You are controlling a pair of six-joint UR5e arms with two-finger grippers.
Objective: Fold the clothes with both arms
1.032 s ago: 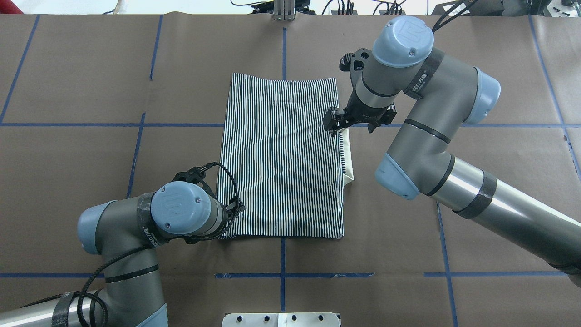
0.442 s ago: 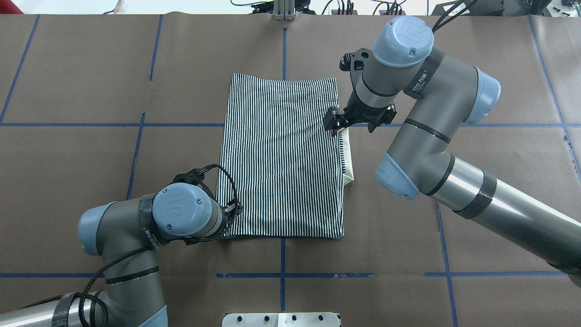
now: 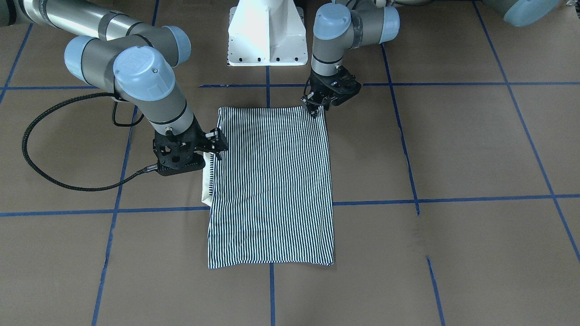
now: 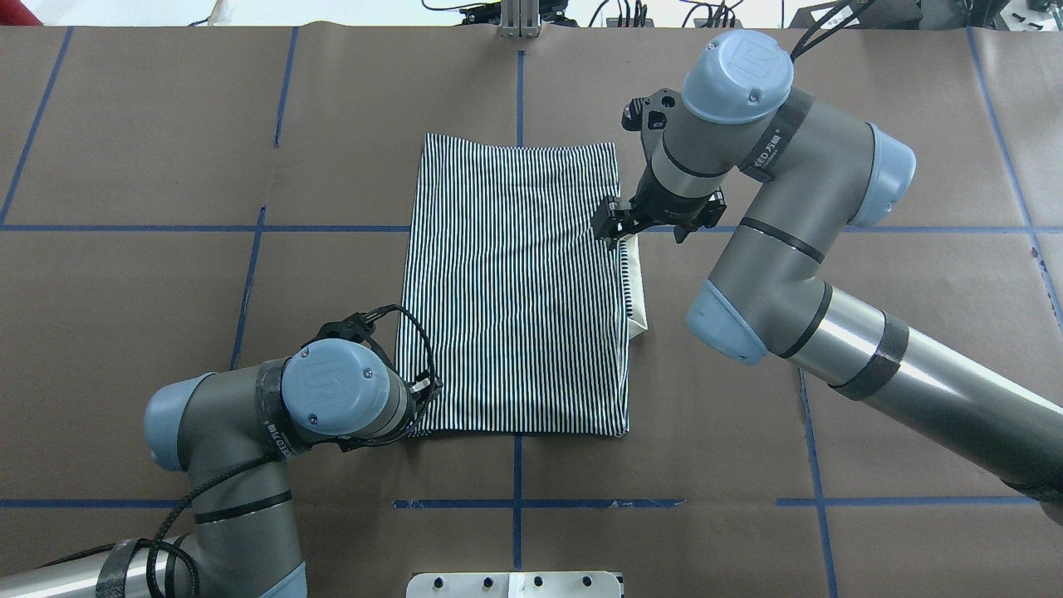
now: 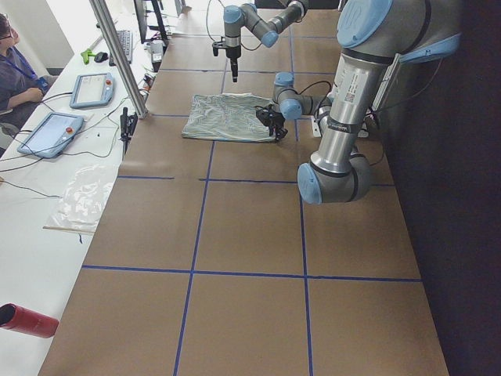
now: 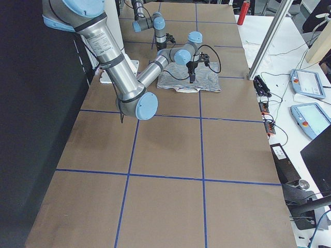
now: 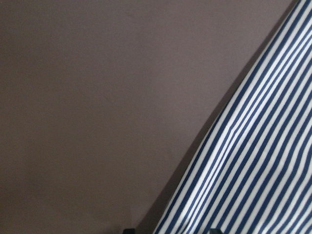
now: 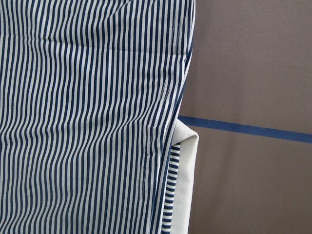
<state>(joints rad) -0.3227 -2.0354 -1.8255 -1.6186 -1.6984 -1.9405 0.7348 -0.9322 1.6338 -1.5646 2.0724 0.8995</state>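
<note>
Already the polo shirt (image 4: 515, 282) is a tidy striped rectangle, lying flat on the brown-papered table (image 4: 124, 332) straight out from the white pedestal base (image 3: 266, 31), short end toward it. A strip of cream collar (image 4: 638, 282) peeps from its long edge on the robot's right.

The left gripper (image 3: 314, 108) sits low at the shirt corner closest to the base; its wrist view shows the tips just apart over the cloth edge, gripping nothing. The right gripper (image 3: 219, 145) hangs over the collar edge, farther out from the base, fingers seemingly parted and empty.

I judge the side folds done and an end-over-end fold pending. That calls for each gripper to pinch every layer at a corner, and the right one is not yet at one.

A black cable (image 3: 45, 176) loops beside the right arm, well clear. Tablets (image 5: 51, 133) and a person (image 5: 16, 74) are at a bench far out from the base.
</note>
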